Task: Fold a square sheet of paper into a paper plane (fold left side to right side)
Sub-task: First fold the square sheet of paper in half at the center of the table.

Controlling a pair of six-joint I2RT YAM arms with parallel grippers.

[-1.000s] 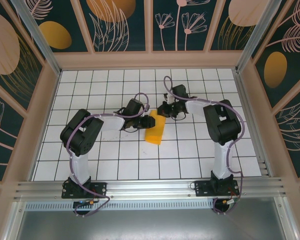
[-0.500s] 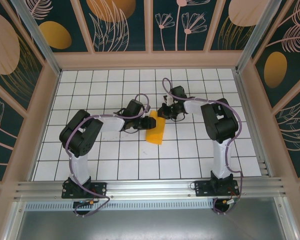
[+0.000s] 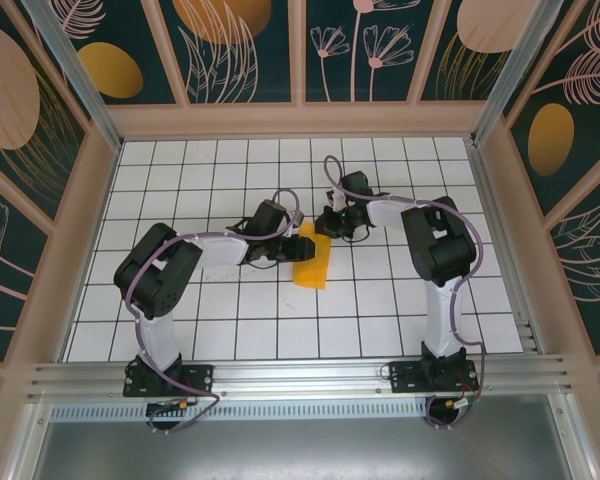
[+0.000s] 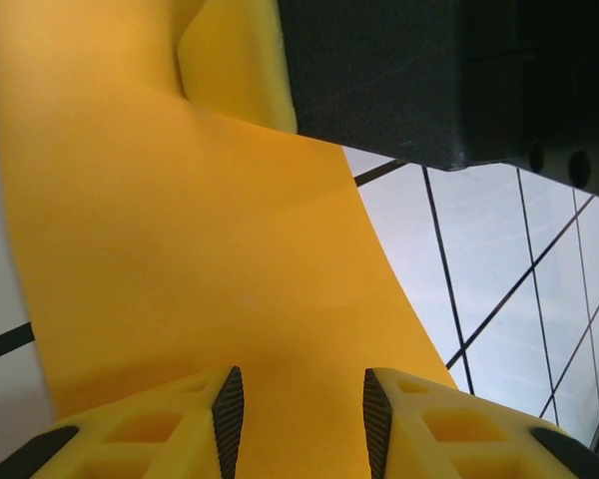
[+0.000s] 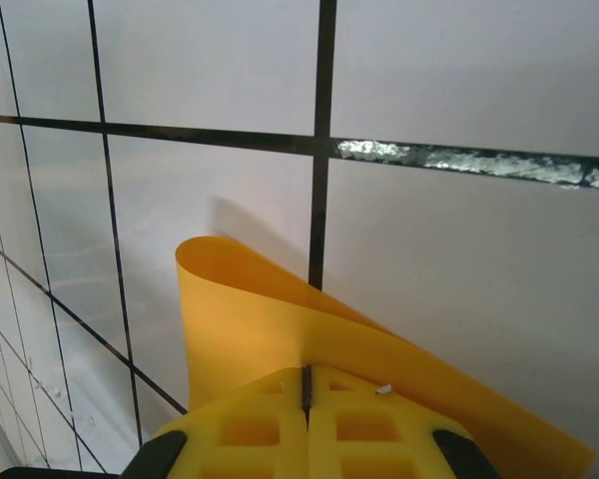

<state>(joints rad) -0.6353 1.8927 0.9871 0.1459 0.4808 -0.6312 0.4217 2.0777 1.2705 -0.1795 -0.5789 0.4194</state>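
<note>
orange sheet point(image 3: 311, 260) sits mid-frame on the white gridded bench point(image 3: 380, 300): thin, smooth, folded into a soft uncreased loop. left gripper point(image 4: 298, 409) jaws narrowly apart over it. right gripper point(image 5: 306, 384) jaws closed tight at its curled edge.

Seen from above, you lose the end of the square sheet of paper point(image 3: 311, 264) nearest the table's point(image 3: 180, 330) far edge under the left gripper point(image 3: 299, 243) and right gripper point(image 3: 330, 224) (their jaws are too small to read there). In your left wrist view the sheet runs off the top and bottom edges. In the right wrist view the closed fingers point(image 5: 242, 433) cover its lower part.
</note>
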